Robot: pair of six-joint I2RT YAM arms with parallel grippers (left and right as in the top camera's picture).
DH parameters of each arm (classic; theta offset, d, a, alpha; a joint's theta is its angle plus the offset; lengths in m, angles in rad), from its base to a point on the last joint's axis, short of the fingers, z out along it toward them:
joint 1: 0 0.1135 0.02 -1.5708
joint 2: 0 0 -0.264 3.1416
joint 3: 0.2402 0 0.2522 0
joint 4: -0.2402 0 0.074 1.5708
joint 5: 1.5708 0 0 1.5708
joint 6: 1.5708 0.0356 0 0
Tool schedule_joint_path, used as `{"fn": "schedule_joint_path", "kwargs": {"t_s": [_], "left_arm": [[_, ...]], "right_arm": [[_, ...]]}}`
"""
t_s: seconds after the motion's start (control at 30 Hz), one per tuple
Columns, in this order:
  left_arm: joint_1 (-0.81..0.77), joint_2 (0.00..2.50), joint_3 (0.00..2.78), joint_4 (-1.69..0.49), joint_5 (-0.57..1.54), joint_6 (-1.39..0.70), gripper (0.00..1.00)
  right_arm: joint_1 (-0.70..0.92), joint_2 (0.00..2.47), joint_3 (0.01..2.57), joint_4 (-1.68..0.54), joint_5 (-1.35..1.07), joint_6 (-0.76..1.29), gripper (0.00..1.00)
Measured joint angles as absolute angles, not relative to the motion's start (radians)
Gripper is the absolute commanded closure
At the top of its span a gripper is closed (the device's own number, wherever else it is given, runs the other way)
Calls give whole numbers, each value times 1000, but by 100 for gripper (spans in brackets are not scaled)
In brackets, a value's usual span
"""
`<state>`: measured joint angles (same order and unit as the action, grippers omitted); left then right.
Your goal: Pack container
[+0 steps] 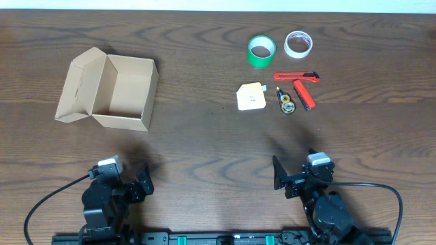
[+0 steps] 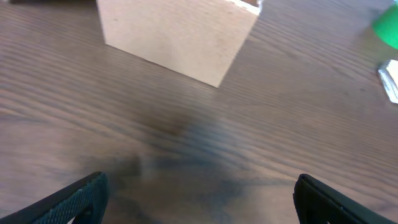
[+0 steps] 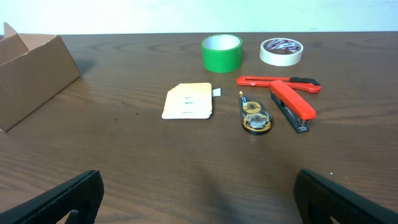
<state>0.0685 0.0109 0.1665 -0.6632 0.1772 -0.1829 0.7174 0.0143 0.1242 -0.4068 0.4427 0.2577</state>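
Open plain brown cardboard box (image 1: 80,88) w/ flap lid sits upper left of overhead frame, above left gripper (image 2: 200,190), not touching. Left & right gripper (image 3: 199,190) both spread wide, empty.

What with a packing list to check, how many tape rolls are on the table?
2. The green roll sits far back, right of centre; the white roll lies just right of it. The open container looks empty.
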Motion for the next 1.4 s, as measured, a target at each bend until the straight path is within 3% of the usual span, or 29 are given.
{"fn": "schedule_joint_path", "kwargs": {"t_s": [0.23, 0.5, 0.7, 1.1, 1.4], "left_arm": [[68, 11, 168, -641, 263, -183, 5], [68, 150, 213, -469, 323, -178, 5], [68, 441, 397, -331, 247, -130, 5], [-11, 1227, 947, -390, 150, 114, 5], [-52, 1546, 1086, -357, 141, 247, 5]], "right_arm": [[717, 14, 124, -407, 443, 258, 1], [717, 14, 124, -407, 443, 258, 1], [717, 14, 124, -408, 445, 257, 1], [717, 12, 123, -407, 446, 255, 1], [717, 12, 123, -407, 446, 255, 1]]}}
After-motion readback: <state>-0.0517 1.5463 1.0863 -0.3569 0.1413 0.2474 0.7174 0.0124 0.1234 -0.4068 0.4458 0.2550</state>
